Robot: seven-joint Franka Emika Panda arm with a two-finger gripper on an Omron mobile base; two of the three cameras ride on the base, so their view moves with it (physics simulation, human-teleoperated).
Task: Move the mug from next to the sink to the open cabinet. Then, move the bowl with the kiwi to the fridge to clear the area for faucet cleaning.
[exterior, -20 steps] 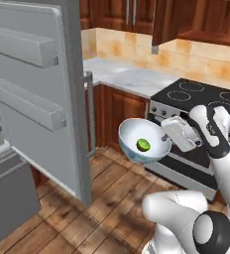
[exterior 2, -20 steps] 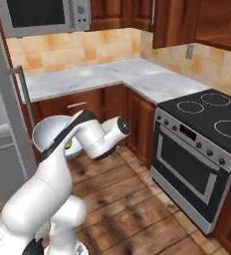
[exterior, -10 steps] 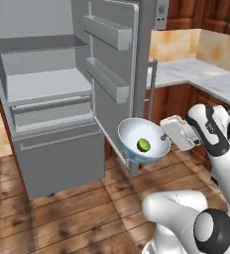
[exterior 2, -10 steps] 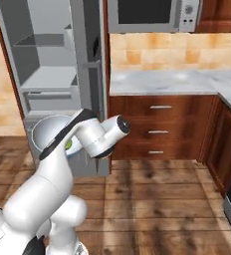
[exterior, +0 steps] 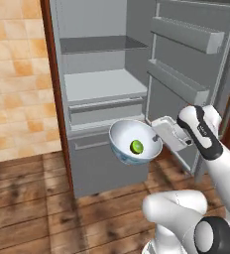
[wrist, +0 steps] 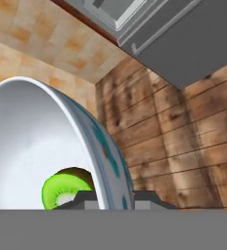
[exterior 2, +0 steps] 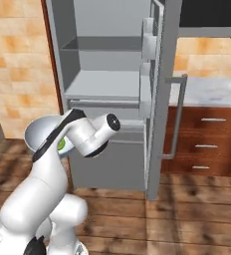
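Note:
My gripper (exterior: 158, 141) is shut on the right rim of the bowl (exterior: 122, 138), which hangs tilted at drawer height just in front of the open fridge (exterior: 102, 84). The green kiwi (exterior: 137, 146) lies low inside the bowl. From the right base view, the bowl (exterior 2: 40, 130) sits behind my forearm with a bit of kiwi (exterior 2: 61, 145) peeking out, and the fridge (exterior 2: 107, 84) stands right behind. The hand view has the gripper (wrist: 113, 197) pinching the bowl's wall (wrist: 32, 136), kiwi (wrist: 61, 190) beside it. The mug, sink, open cabinet and faucet are out of view.
The fridge door (exterior: 186, 74) stands open to the right with its racks close to my hand. Grey shelves and a drawer (exterior: 104, 111) lie behind the bowl. A tiled wall (exterior: 13, 74) is left. A marble counter (exterior 2: 207, 92) over brown drawers is right of the fridge.
Both base views have swung round with the base: the stove slid out, and the open fridge now stands straight ahead and closer. The bowl stays in my grip.

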